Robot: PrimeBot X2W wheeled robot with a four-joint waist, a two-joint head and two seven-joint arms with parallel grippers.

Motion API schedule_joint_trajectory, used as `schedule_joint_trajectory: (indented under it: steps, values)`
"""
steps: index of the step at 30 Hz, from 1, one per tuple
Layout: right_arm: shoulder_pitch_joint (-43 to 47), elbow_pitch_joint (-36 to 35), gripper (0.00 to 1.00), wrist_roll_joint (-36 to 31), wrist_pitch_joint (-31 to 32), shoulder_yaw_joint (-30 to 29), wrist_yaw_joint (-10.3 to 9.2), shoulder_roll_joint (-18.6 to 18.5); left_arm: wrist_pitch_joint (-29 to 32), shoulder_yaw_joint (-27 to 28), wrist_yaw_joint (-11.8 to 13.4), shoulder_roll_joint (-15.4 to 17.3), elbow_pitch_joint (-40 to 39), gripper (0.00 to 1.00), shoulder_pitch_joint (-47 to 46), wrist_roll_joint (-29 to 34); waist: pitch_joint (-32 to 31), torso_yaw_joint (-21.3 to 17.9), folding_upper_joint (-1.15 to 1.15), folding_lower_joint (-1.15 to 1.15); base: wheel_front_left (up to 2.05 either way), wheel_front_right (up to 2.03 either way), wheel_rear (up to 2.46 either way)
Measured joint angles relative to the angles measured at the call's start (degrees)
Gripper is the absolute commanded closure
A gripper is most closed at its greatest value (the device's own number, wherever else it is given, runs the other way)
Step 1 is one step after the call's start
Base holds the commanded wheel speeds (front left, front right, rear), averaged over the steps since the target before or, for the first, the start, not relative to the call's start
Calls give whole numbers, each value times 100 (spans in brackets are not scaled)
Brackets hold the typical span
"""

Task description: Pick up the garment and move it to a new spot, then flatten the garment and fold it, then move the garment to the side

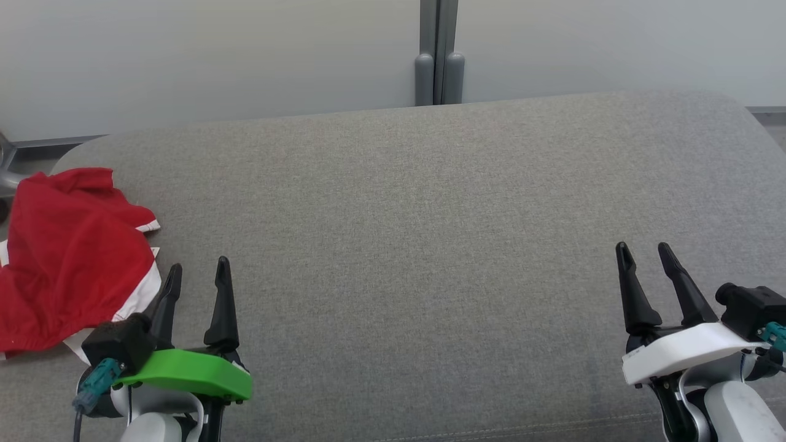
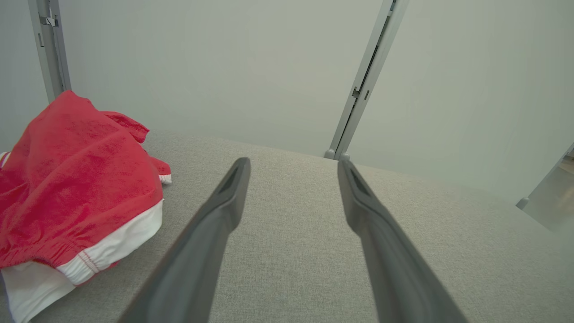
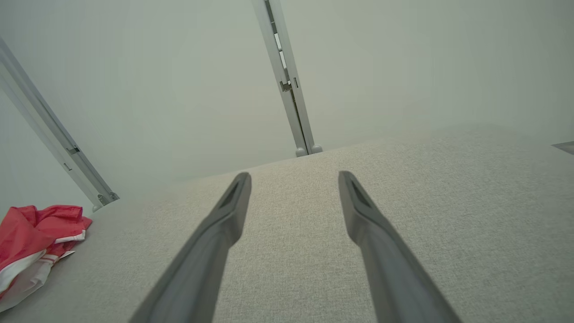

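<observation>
Wide grey woven-fabric cushion (image 1: 430, 215), with a crumpled red garment with white trim (image 1: 67, 258) bunched at its 9 o'clock edge. Left gripper (image 1: 199, 264) at 7 o'clock sits just beside the cloth and right gripper (image 1: 644, 247) at 4 o'clock well apart from it, both spread wide, nothing held. Likely risk: a shallow pinch catches one loose layer, so the heap drags or slips off the edge.

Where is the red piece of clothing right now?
In the head view, the red garment lies crumpled at the left end of the grey cushioned surface, just left of the left gripper.
</observation>
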Motion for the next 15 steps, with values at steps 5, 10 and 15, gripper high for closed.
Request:
schedule_joint_trajectory:
  steps: [5,10,15]
  values:
    - [-104,141,0,-259,-54,38,1,24,20,-31,3,5,104,0,-108,222,-5,-1,0,0,0,0,0]
    - [-153,271,0,-478,-87,60,1,86,71,-45,30,15,219,0,-164,396,-19,-10,0,0,0,0,0]
    - [-208,378,0,-689,-132,64,1,160,180,-31,92,24,293,0,-227,555,-28,-21,0,0,0,0,0]
